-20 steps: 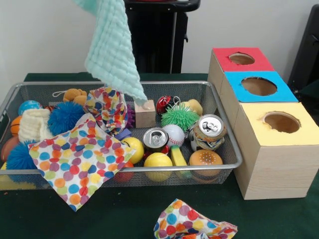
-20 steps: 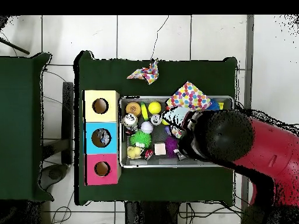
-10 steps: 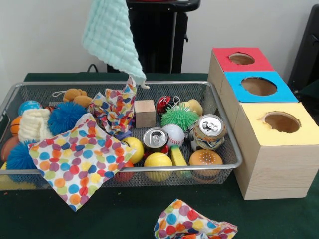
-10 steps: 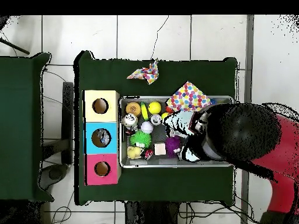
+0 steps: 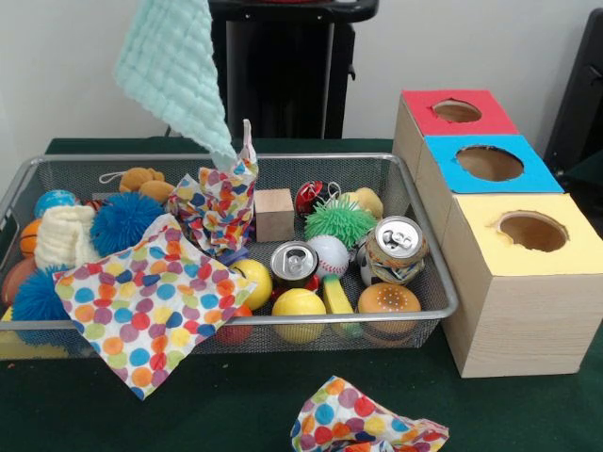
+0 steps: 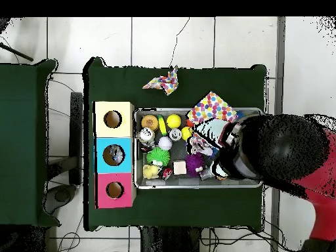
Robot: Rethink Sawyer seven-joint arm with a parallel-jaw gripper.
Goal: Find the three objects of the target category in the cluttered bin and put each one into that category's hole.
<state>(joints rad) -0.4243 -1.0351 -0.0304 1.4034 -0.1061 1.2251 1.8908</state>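
1. Nearest on the green desk (image 5: 236, 405), a crumpled polka-dot cloth (image 5: 363, 422) lies in soft folds, apart from the bin.
2. Over the front rim of the wire-mesh bin (image 5: 429, 259) drapes a second dotted cloth (image 5: 151, 301), flat and limp.
3. Behind that rim sit smooth round things: a yellow ball (image 5: 299, 308), a burger-shaped toy (image 5: 388, 299), a baseball (image 5: 329, 252) and two metal cans (image 5: 396, 247) with ring-pull tops.
4. Farther back stand a wooden cube (image 5: 274, 214), a spiky green ball (image 5: 339, 222) and a fuzzy blue ball (image 5: 122, 221).
5. Right of the bin, three wooden boxes have round holes in yellow (image 5: 532, 231), blue (image 5: 489, 163) and red (image 5: 457, 111) tops.
6. A third dotted cloth (image 5: 221, 202) stands peaked in the bin, its tip touching the waffle-textured mint cloth (image 5: 174, 66) hanging above; that cloth has shifted left since a second ago.
7. The hand is hidden in the front view only; it is closed, holding the mint cloth.
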